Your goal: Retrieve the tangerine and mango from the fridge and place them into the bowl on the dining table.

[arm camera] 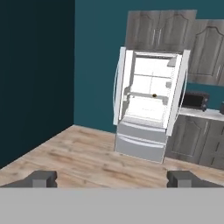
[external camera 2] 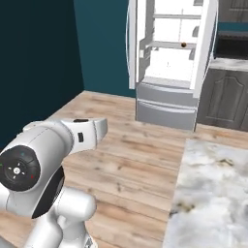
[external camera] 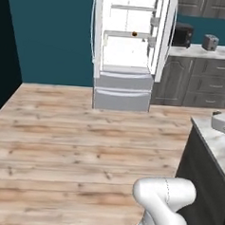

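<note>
1. Plainly, the gripper [arm camera: 112, 179] is spread wide and holds nothing; its tips sit at the bottom of the hand view.
2. Fridge [external camera: 123, 82] stands open at top centre, tangerine [external camera: 134, 34] on a middle shelf; no mango is discernible.
3. No bowl is visible on the table [external camera 2: 213, 189] at the right edge.
4. Risk: driving in, the arm could clip a fridge door.
5. Risk: the small tangerine could roll off the shelf if nudged.
</note>
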Robot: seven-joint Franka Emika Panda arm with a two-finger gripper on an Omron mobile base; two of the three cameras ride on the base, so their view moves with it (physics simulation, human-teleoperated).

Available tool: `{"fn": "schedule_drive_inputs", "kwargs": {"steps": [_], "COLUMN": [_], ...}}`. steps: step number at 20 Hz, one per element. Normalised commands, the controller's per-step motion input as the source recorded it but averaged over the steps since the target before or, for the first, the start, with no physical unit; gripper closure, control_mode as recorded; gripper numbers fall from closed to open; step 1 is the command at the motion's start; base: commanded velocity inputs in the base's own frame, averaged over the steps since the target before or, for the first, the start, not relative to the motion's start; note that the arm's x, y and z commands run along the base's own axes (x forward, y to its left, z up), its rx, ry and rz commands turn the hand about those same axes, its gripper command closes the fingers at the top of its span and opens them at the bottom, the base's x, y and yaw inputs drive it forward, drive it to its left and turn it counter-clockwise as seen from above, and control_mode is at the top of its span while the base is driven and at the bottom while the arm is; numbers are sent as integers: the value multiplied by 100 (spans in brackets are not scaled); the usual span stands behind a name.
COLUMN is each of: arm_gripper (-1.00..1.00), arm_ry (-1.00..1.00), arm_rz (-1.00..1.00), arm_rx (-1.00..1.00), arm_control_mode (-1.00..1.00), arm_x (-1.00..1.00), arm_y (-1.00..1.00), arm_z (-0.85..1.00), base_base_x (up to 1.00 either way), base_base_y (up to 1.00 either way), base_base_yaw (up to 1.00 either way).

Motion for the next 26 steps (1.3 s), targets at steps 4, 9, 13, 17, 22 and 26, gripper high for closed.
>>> {"fn": "schedule_drive_inputs", "kwargs": {"steps": [4,9,13,17,22,26], "arm_gripper": [-100,-100,-100,-100,-100,-100], "arm_ry": [0,0,0,0,0,0], "arm_rz": [0,0,0,0,0,0], "arm_rx": [0,0,0,0,0,0], "arm_control_mode": [100,100,100,100,100,100], "arm_x": [0,0,0,0,0,0], "arm_y": [0,0,0,0,0,0], "arm_z": [0,0,0,0,0,0], "base_base_x": [100,95,82,97,100,98], "base_base_y": [0,12,33,38,26,9], "base_base_yaw": [-12,-21,-25,-17,-8,-4]}}
